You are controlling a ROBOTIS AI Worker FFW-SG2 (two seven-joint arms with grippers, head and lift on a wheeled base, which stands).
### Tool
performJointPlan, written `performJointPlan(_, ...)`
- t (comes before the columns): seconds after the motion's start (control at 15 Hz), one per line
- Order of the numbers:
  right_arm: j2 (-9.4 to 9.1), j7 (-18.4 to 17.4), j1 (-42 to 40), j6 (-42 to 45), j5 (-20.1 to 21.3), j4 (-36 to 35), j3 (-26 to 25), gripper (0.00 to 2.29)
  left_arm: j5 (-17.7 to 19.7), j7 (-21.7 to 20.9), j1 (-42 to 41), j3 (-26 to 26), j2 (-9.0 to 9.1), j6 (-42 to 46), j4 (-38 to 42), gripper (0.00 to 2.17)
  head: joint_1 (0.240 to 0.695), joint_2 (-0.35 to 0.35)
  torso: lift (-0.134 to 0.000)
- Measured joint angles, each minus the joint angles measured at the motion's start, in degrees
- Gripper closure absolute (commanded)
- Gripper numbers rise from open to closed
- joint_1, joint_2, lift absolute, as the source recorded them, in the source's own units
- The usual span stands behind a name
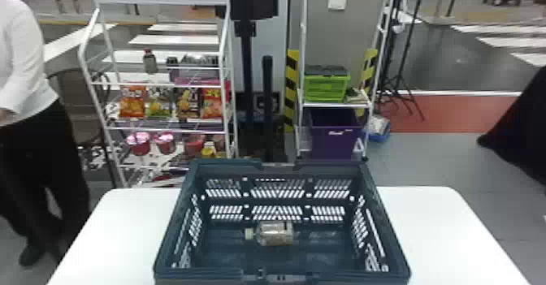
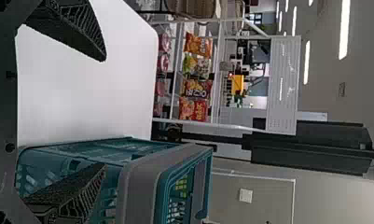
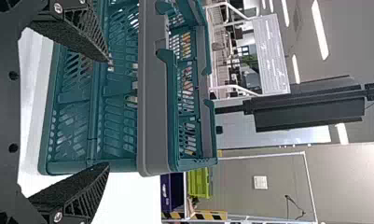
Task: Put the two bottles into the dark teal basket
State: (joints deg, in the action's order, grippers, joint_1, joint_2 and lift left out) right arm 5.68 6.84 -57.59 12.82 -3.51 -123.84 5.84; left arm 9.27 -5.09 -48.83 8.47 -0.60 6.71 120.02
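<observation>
My left claw and right claw gape wide, empty; one bottle lies crosswise in the basket, lower centre of frame, cap leftward (the second could go alongside).

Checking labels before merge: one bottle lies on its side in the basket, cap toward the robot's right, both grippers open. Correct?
Cap side is wrong: the head view shows the cap pointing to the robot's left. The rest holds: the bottle lies on its side in the basket, and the left gripper and right gripper are open.
</observation>
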Motion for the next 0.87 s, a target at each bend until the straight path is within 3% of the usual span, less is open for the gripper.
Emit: performJointPlan(0.87,0.34,0.89,-0.63,0.53,-0.25,0.15,-0.84,0.1,-2.0,-0.16,-0.56,-0.56,0.6,2.8,-1.4,0.08,0.499,0.0,0.0)
